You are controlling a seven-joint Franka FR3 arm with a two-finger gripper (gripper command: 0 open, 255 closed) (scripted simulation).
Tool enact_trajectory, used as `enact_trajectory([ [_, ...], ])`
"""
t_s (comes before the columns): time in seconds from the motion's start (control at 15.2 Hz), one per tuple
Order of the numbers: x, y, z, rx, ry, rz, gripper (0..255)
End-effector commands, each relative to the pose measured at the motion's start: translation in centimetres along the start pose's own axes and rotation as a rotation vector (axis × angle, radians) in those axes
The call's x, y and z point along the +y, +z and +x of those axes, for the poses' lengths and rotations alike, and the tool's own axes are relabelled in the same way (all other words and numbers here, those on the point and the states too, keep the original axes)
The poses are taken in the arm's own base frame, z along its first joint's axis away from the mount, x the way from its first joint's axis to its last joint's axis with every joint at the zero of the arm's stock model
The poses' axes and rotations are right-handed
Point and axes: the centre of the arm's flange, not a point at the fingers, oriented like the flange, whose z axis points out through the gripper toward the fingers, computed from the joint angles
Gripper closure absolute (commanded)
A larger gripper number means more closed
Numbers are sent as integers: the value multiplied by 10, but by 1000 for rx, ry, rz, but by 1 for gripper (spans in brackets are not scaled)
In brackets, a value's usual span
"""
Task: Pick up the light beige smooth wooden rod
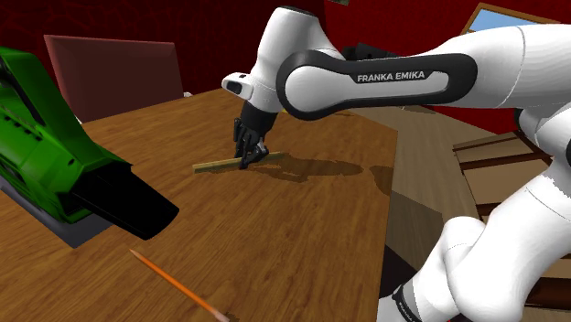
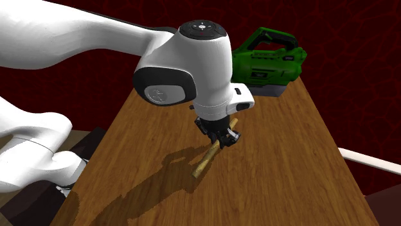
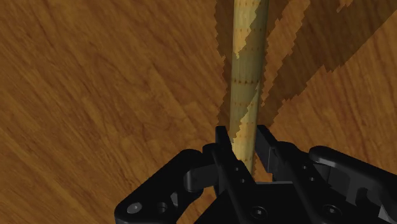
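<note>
Rod (image 1: pixel 215 166): flat on counter (image 1: pixel 302 247), long axis passing squarely between the 2 fingers (image 3: pixel 224 149). Clamped by jaws, off-centre toward 1 end. Judged ready for straight vertical lift; longer free end may droop.

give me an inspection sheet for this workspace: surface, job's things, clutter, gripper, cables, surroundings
surface: brown wooden table, grain showing
job's things: light beige rod, low at the table; cannot tell if it is lifted
clutter: green power tool at the shoulder view's left; orange pencil near that view's bottom edge; both apart from the rod
gripper: black gripper down at the table, shut on the rod, clasping it from both sides
cables: nothing seen
surroundings: dark red walls; window at the shoulder view's top right
</note>
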Motion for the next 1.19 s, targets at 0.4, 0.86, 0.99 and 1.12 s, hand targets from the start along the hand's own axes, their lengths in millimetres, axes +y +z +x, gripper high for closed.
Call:
enact_trajectory([
  [0.4, 2, -7, -1, -4, 1, 5, 255],
  [0.86, 7, -43, 4, -4, 1, 5, 255],
  [0.99, 8, -54, 5, -4, 1, 5, 255],
  [1.12, 9, -64, 6, -4, 1, 5, 255],
])
